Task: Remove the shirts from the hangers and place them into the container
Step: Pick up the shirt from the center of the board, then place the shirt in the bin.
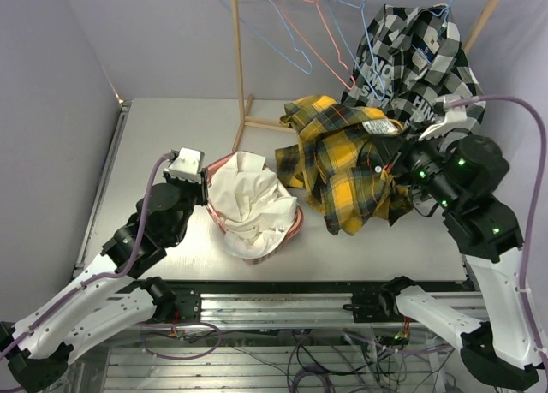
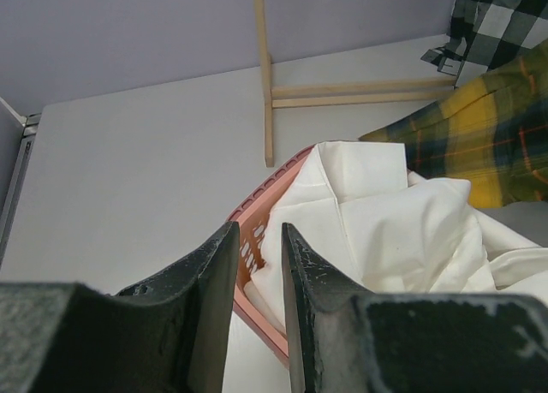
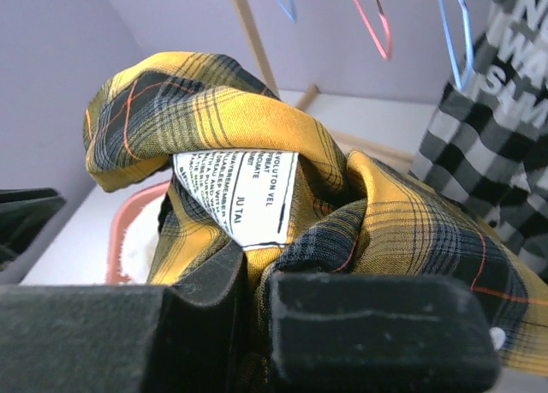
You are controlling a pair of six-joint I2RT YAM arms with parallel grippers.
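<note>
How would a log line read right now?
right gripper: holds plaid shirt | left gripper: empty | white shirt: in basket

Wears smooth white shells on the lower links of left arm [image 1: 86, 312] and right arm [image 1: 501, 299], with chunky black joint housings above. Carries 1 lilac cable [image 1: 141, 213] along the left, plus a 2nd cable [image 1: 497, 99] of the same lilac looping high over the right. Shows small green lights [image 1: 461, 163] on the right's black housings. Tops each wrist with a white block [image 1: 184, 163]. Ends each arm in 2 flat black fingers [image 2: 205, 299], matte, scuffed and flecked pale along the edges.
</note>
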